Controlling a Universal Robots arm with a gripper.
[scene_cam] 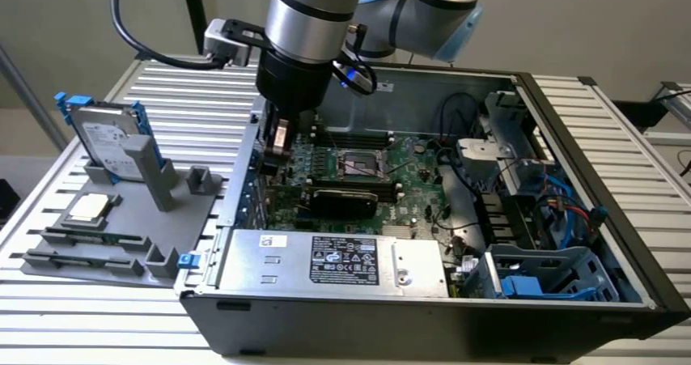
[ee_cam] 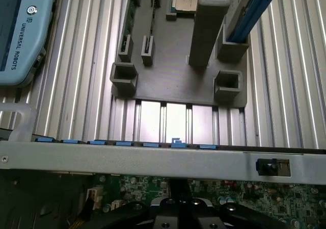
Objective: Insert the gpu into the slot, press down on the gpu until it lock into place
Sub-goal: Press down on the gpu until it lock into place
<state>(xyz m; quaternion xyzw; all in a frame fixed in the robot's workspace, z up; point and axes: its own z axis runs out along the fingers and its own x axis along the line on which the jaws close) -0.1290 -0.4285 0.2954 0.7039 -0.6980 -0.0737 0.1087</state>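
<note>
**Card down on the board, arm off to one side**

We saw the gpu (scene_cam: 343, 195) lying flat and low across the green board (scene_cam: 416, 159), just in front of the CPU socket (scene_cam: 361, 163). It looked seated, which we judged to be why nothing was holding it; the slot beneath it was hidden from us.

The pincer (scene_cam: 278, 138) hung over the board's edge by the case wall, apart from the gpu and toward the exterior view's left of it. Its fingers were pressed together, with nothing between them.

Beyond the gpu from the pincer lay loose cables (scene_cam: 459, 110) and the drive cage (scene_cam: 540, 272). The power supply (scene_cam: 335, 260) sat just past the gpu on the camera's side. To the exterior view's left of the pincer, outside the case, stood the grey fixture (ee_cam: 173, 81) with a hard drive (scene_cam: 106, 138) upright in it. The case wall (ee_cam: 153, 157) ran close beside the pincer and left it little room on that side.
</note>
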